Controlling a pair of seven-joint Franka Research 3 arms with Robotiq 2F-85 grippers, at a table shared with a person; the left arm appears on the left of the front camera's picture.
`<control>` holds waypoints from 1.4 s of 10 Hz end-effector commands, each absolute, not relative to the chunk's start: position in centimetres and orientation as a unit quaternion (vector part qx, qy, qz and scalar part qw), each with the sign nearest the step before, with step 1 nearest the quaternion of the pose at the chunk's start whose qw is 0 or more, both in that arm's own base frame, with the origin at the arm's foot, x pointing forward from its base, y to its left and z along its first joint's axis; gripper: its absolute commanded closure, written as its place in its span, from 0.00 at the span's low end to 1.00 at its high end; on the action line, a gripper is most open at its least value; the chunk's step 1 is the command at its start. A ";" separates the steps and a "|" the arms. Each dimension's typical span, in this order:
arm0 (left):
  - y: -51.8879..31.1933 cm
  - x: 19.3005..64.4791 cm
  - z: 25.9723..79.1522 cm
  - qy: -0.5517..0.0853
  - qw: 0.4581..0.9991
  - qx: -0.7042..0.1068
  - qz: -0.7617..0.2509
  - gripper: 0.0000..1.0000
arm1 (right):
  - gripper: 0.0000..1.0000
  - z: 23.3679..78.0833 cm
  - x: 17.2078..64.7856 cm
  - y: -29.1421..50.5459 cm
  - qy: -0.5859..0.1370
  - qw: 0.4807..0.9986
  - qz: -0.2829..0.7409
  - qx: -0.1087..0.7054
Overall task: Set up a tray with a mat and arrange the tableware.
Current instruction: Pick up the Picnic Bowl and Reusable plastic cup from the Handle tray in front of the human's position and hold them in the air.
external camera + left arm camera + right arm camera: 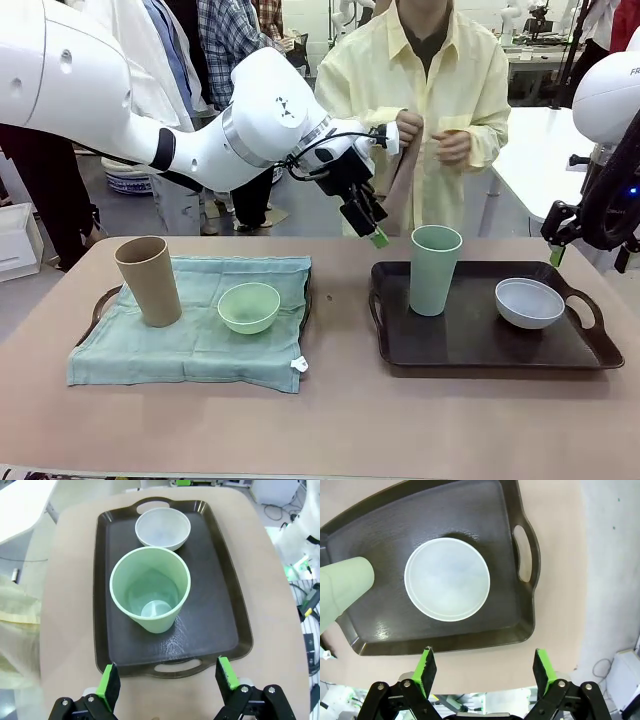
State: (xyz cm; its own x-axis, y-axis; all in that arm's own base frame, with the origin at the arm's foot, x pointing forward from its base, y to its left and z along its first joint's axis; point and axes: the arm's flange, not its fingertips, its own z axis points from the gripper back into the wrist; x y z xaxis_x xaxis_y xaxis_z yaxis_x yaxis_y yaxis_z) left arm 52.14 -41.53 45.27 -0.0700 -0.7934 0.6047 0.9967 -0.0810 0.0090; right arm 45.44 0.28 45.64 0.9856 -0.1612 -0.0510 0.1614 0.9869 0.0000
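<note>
A green mat (190, 345) covers the left tray (100, 303), and on it stand a tan tumbler (148, 280) and a mint green bowl (249, 307). On the bare dark right tray (470, 335) stand a pale green tumbler (435, 270) and a whitish-blue bowl (529, 302). My left gripper (372, 232) hangs open in the air just behind and left of the pale green tumbler (150, 595), which it looks down into, with the bowl (162, 528) beyond. My right gripper (556, 252) is open above the right tray's far right corner, over the bowl (447, 579).
A person in a pale yellow shirt (420, 90) stands at the far side, both hands held up at the chest. The tan table (340, 420) has free room along its front edge and between the two trays. Other people and tables stand farther back.
</note>
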 end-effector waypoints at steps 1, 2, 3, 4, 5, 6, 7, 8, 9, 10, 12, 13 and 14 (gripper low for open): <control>-41.7 52.0 45.6 -0.225 0.641 -0.228 -0.697 0.00 | 0.00 45.7 45.4 0.2 0.025 0.996 -0.081 0.002; -41.5 52.1 45.3 -0.219 0.641 -0.232 -0.698 0.00 | 0.00 45.9 46.2 0.3 0.025 0.997 -0.070 0.010; -41.1 52.3 45.0 -0.218 0.628 -0.241 -0.707 0.00 | 0.00 45.4 46.4 0.6 0.023 0.998 -0.059 0.009; -40.8 52.3 43.8 -0.218 0.623 -0.249 -0.708 0.00 | 0.00 44.7 46.9 0.6 0.027 0.998 -0.055 0.016; -40.7 52.4 43.0 -0.224 0.618 -0.266 -0.705 0.00 | 0.00 44.2 47.0 0.7 0.030 0.998 -0.053 0.017; -40.6 52.7 41.7 -0.227 0.606 -0.287 -0.706 0.00 | 0.00 43.4 47.2 1.0 0.030 0.998 -0.047 0.019; -40.7 53.0 40.5 -0.237 0.594 -0.303 -0.707 0.00 | 0.00 42.5 47.4 0.8 0.036 0.998 -0.050 0.021; -40.7 53.4 39.5 -0.246 0.579 -0.316 -0.710 0.00 | 0.00 41.8 47.5 0.7 0.037 0.998 -0.049 0.025; -40.8 53.6 38.4 -0.249 0.577 -0.322 -0.708 0.00 | 0.00 41.3 47.5 0.5 0.038 0.998 -0.048 0.028; -41.2 53.9 37.5 -0.244 0.582 -0.332 -0.701 0.00 | 0.00 40.8 47.6 0.2 0.037 0.998 -0.049 0.034; -41.9 53.7 36.1 -0.256 0.581 -0.340 -0.693 0.00 | 0.00 39.6 47.7 0.0 0.038 0.997 -0.044 0.045; -42.4 53.8 35.4 -0.267 0.587 -0.333 -0.688 0.00 | 0.00 39.1 47.8 -0.1 0.038 0.997 -0.048 0.049; -43.0 53.8 34.6 -0.264 0.588 -0.332 -0.689 0.00 | 0.00 38.3 48.0 0.0 0.039 0.997 -0.043 0.054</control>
